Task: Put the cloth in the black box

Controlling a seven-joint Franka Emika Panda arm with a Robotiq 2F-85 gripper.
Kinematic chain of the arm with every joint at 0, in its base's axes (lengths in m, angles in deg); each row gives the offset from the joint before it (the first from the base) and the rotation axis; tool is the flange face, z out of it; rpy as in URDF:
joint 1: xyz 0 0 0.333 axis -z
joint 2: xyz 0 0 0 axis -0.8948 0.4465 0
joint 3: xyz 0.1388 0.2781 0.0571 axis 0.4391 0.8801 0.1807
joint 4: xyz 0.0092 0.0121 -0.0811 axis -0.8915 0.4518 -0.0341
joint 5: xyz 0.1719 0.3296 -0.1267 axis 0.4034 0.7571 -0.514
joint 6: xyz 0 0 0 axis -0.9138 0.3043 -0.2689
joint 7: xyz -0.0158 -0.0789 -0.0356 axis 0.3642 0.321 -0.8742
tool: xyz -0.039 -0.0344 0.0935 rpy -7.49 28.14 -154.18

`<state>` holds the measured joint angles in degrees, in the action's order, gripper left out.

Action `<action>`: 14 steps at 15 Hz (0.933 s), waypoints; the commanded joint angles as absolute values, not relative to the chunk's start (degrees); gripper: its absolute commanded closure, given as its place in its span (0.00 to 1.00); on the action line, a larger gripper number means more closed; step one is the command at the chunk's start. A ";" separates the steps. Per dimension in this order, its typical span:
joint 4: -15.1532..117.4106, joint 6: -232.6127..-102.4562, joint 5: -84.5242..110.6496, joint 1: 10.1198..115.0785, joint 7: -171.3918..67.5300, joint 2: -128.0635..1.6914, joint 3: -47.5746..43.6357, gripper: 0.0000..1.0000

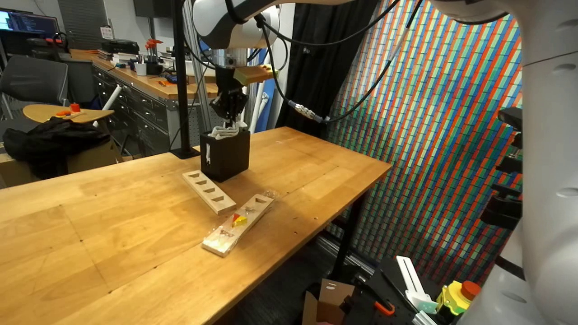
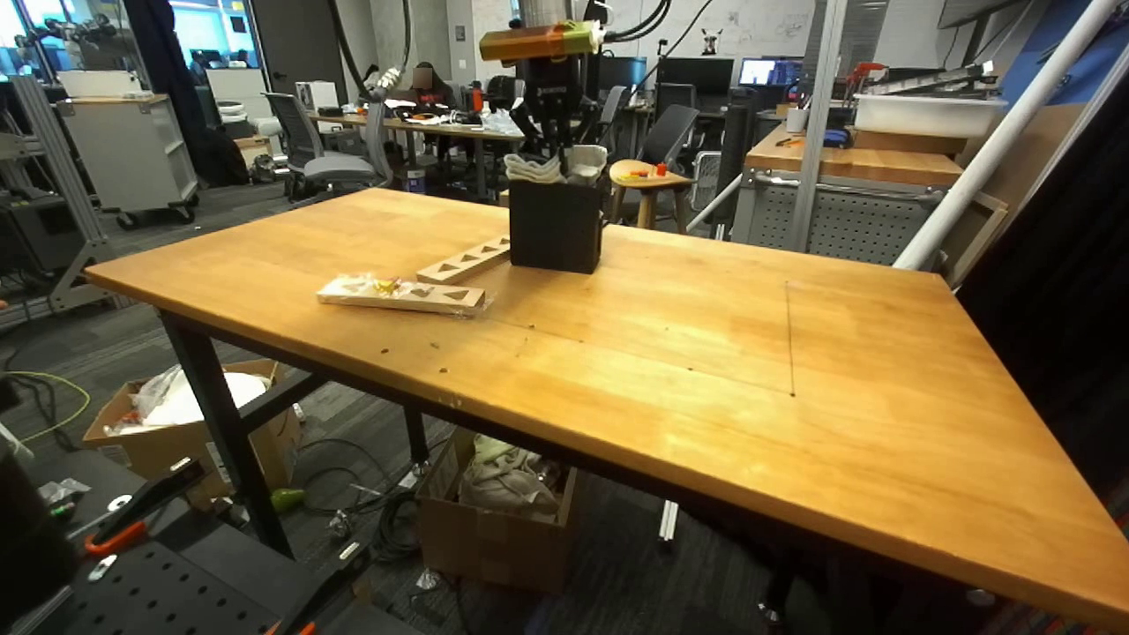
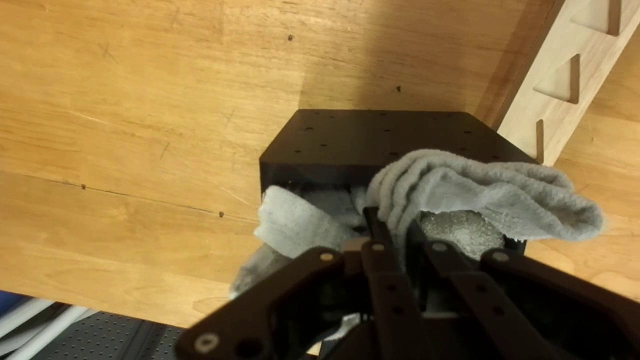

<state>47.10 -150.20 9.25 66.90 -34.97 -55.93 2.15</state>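
Observation:
The black box [image 1: 232, 155] stands upright on the wooden table and shows in both exterior views [image 2: 554, 225]. The wrist view shows its top and one side wall [image 3: 370, 137]. The cloth [image 3: 475, 192], whitish grey and folded, lies bunched in the box's opening, with folds over the rim on two sides. It sticks up above the rim in both exterior views [image 1: 225, 131] [image 2: 535, 168]. My gripper [image 3: 392, 225] points down at the opening, its fingers close together with cloth folds pinched between them. It is above the box in both exterior views [image 1: 230, 123] [image 2: 562, 148]. The fingertips are partly hidden by cloth.
Two pale wooden strips with holes lie near the box: a bare one [image 1: 209, 192] close beside it and a plastic-wrapped one [image 1: 239, 224] with a red and yellow piece. A black post [image 1: 180, 90] stands at the table edge behind the box.

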 commanded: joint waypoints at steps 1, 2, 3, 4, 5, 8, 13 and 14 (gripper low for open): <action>46.26 -149.56 7.62 66.13 -33.34 -55.25 1.81 0.96; 46.06 -149.48 7.35 66.09 -32.97 -54.94 1.83 0.96; 45.86 -149.65 7.14 66.11 -32.48 -54.59 1.89 0.96; 45.67 -149.64 7.05 66.14 -32.01 -54.27 1.95 0.96; 45.49 -149.71 7.13 66.21 -31.41 -53.90 2.04 0.96; 44.80 -149.89 7.63 66.51 -29.76 -52.73 2.22 0.96; 42.45 -149.53 8.85 66.99 -27.49 -49.87 2.74 0.96; 42.15 -149.39 9.04 67.10 -27.17 -49.30 2.82 0.96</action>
